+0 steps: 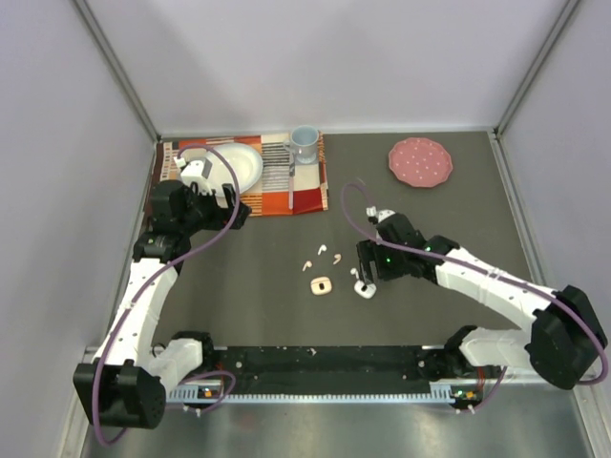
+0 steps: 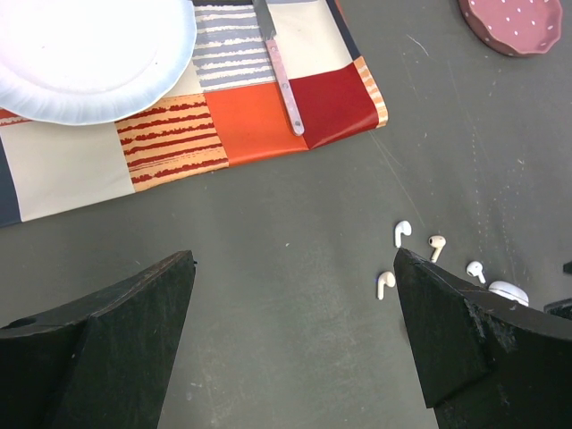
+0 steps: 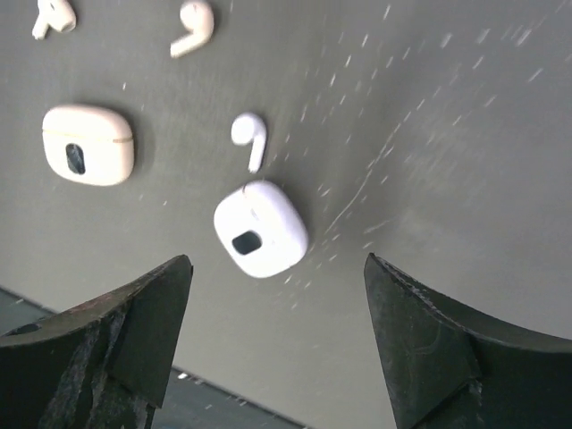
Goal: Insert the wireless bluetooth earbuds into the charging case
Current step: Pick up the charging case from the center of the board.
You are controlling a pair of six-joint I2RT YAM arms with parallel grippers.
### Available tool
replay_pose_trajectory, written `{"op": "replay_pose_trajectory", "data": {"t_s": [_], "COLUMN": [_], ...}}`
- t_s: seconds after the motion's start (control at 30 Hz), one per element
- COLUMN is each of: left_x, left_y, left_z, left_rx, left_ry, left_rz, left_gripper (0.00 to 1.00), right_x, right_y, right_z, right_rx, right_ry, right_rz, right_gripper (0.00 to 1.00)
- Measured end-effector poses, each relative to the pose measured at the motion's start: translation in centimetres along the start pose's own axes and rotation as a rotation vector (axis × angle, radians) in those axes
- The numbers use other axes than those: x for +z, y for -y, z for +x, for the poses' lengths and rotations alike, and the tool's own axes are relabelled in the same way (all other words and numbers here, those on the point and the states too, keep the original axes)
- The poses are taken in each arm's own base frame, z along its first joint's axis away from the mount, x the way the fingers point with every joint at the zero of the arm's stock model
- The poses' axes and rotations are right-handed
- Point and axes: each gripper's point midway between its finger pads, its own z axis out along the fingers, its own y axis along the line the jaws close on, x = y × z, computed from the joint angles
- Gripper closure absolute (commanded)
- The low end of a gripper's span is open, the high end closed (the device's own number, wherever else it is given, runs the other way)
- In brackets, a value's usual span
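Four tiny white and beige earbuds lie loose on the dark table: one [image 1: 322, 249], a second [image 1: 336, 257], a third [image 1: 307, 265], and a fourth [image 3: 249, 136] right beside the white case [image 3: 261, 229]. A beige case [image 1: 321, 285] lies left of the white case [image 1: 365, 290]; each shows a small dark spot on top. My right gripper [image 3: 277, 268] is open and empty, hovering just above and near the white case [image 1: 368, 270]. My left gripper [image 2: 295, 259] is open and empty, over bare table near the placemat, well left of the earbuds [image 2: 385, 283].
A striped placemat [image 1: 277, 196] at the back holds a white plate [image 1: 239, 164], a blue cup [image 1: 305, 143] and a utensil [image 2: 284, 80]. A pink dotted plate [image 1: 420, 160] sits back right. Metal-framed walls enclose the table.
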Motion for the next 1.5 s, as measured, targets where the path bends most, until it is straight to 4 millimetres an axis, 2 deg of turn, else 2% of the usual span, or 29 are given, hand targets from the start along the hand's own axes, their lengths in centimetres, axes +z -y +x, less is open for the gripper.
{"op": "replay_pose_trajectory", "data": {"t_s": [0.07,0.17,0.27,0.57,1.07,1.5], "left_x": [0.0,0.0,0.0,0.0,0.0,0.0], "left_y": [0.0,0.0,0.0,0.0,0.0,0.0], "left_z": [0.0,0.0,0.0,0.0,0.0,0.0], "left_rx": [0.000,0.000,0.001,0.003,0.004,0.004], "left_ry": [0.000,0.000,0.000,-0.001,-0.001,-0.001], "left_rz": [0.000,0.000,0.000,0.001,0.000,0.001], "left_gripper": [0.01,0.01,0.01,0.01,0.01,0.01], "right_x": [-0.5,-0.1,1.0,1.6,1.9,3.2], "right_y": [0.5,1.1,1.8,0.6,-0.3,0.5], "right_z": [-1.8,-2.7,-1.6,0.9,1.2,1.9], "right_rx": [-0.105,-0.268,-0.401,-0.612,-0.659,-0.653], "right_ry": [0.050,0.046,-0.028,-0.036,-0.021,-0.091], "right_rz": [0.030,0.051,0.051,-0.129,-0.198,-0.168], "right_gripper": [0.18,0.18,0.18,0.18,0.23,0.27]}}
